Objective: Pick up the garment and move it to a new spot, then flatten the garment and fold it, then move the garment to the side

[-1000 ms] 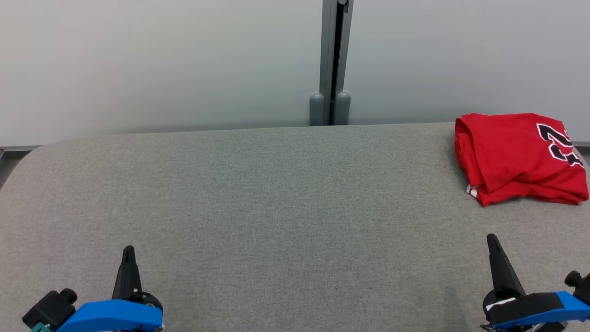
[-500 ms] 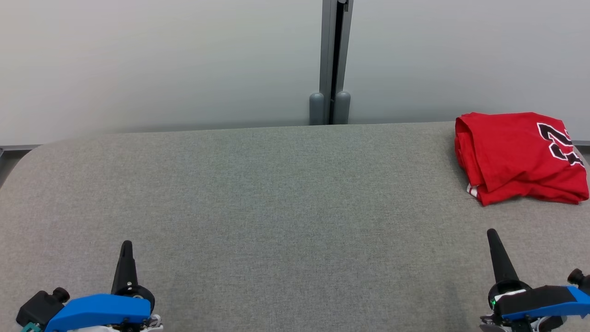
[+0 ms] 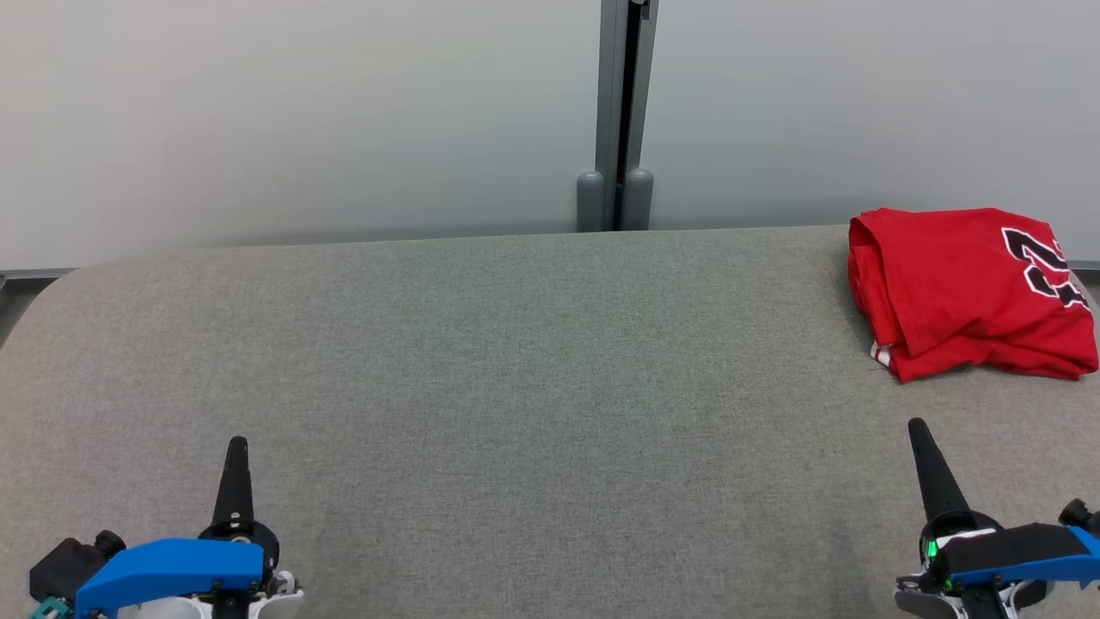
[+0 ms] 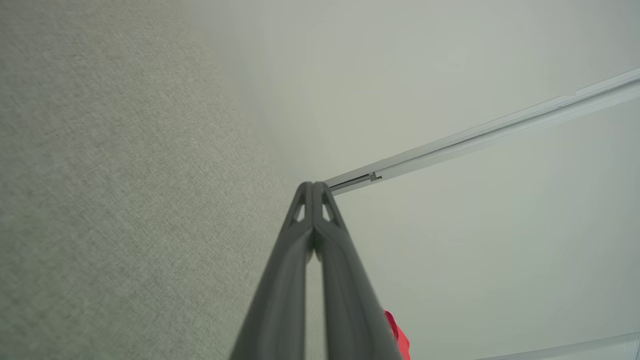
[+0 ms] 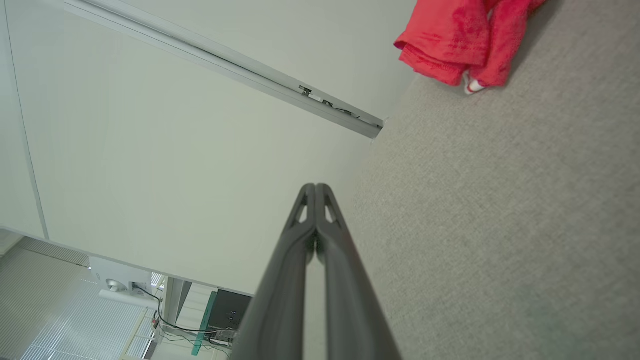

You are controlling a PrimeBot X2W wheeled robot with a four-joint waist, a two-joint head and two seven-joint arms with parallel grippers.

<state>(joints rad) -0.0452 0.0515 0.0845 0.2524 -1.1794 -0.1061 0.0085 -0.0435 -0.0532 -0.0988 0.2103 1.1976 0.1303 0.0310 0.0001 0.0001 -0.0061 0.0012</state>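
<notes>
The garment (image 3: 962,288) is a red jersey with black and white numbers, folded into a bundle at the far right of the grey fabric table (image 3: 516,370). Its edge also shows red in the right wrist view (image 5: 465,40) and as a sliver in the left wrist view (image 4: 400,340). My left gripper (image 3: 235,445) stands shut and empty near the front left edge, its fingers pressed together (image 4: 314,187). My right gripper (image 3: 916,426) is shut and empty at the front right, a short way in front of the garment, fingers closed together (image 5: 315,189).
A pale partition wall with a grey vertical post (image 3: 626,112) runs along the table's far edge. The table's corners are rounded. In the right wrist view, equipment and cables (image 5: 165,320) sit on the floor beyond the wall.
Both arms have moved slightly away from the lower edge of the head view, fingertips now a little higher in the picture. The garment has not moved.
</notes>
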